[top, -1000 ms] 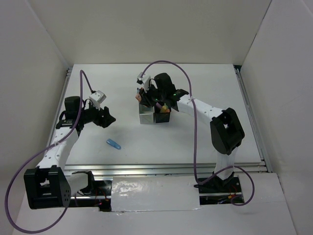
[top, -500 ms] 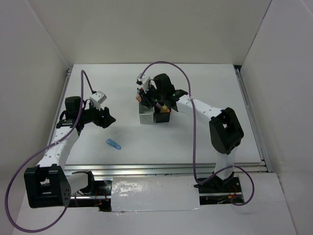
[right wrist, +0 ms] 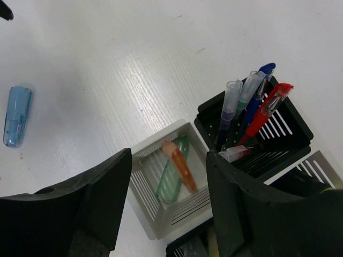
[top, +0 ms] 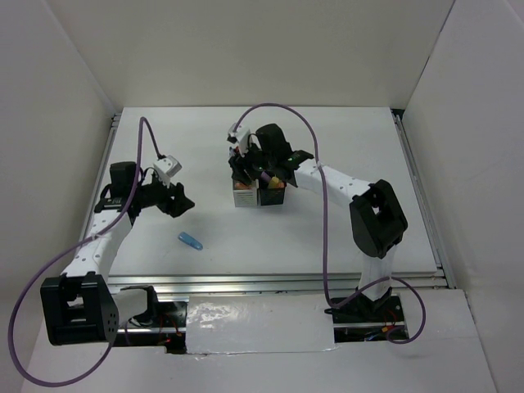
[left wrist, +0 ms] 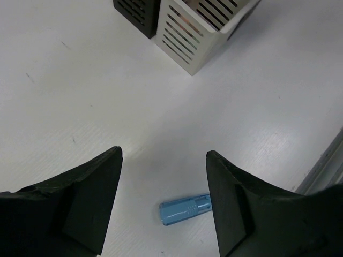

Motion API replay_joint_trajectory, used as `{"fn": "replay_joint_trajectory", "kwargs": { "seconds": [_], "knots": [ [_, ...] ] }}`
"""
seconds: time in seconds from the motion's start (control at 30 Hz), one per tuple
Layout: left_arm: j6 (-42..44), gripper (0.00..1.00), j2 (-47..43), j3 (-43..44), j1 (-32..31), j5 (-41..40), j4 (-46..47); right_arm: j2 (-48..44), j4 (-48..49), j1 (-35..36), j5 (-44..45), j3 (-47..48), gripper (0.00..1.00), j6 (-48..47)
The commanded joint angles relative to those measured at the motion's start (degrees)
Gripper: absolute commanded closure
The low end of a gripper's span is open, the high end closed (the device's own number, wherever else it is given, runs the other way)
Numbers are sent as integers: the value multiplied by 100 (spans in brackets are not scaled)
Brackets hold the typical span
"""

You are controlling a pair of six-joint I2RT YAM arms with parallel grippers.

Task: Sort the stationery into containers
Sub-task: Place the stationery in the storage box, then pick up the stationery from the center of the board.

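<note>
The right gripper [top: 244, 170] has stayed in place over the containers [top: 274, 199], and in the top view its black head still hides the far part of the block and part of the near-left silver-white cup [right wrist: 155, 214]. A salmon patch that sat at the left side of the jaws is gone from there; an orange marker [right wrist: 181, 166] now shows inside that cup, lying across a green one. The left gripper [top: 182, 202] has dipped slightly toward the near side, and its purple cable [top: 146, 131] has swung a touch to the right.
</note>
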Motion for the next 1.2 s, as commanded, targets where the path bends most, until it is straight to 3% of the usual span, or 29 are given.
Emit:
{"fn": "replay_joint_trajectory", "kwargs": {
  "seconds": [0.0,0.03,0.07,0.17,0.23,0.6,1.17],
  "knots": [
    [1309,25,154,309,31,537,-673,-286,120,65,50,342,35,155],
    [1724,26,198,380,-22,712,-964,-348,112,74,50,438,35,208],
    [2816,26,347,537,-66,766,-1767,-488,103,39,24,474,35,304],
    [4848,28,750,766,-391,521,-2967,-795,68,-119,6,562,35,472],
    [5583,28,927,802,-531,258,-3663,-928,-55,-329,-20,579,35,621],
    [6544,21,1692,1004,-1673,-1087,-3946,-1921,-609,-1524,67,-430,35,490],
    [6606,34,2220,855,-3053,-3109,-3349,-2660,-635,-2264,155,-1310,34,226]
  ]
}}
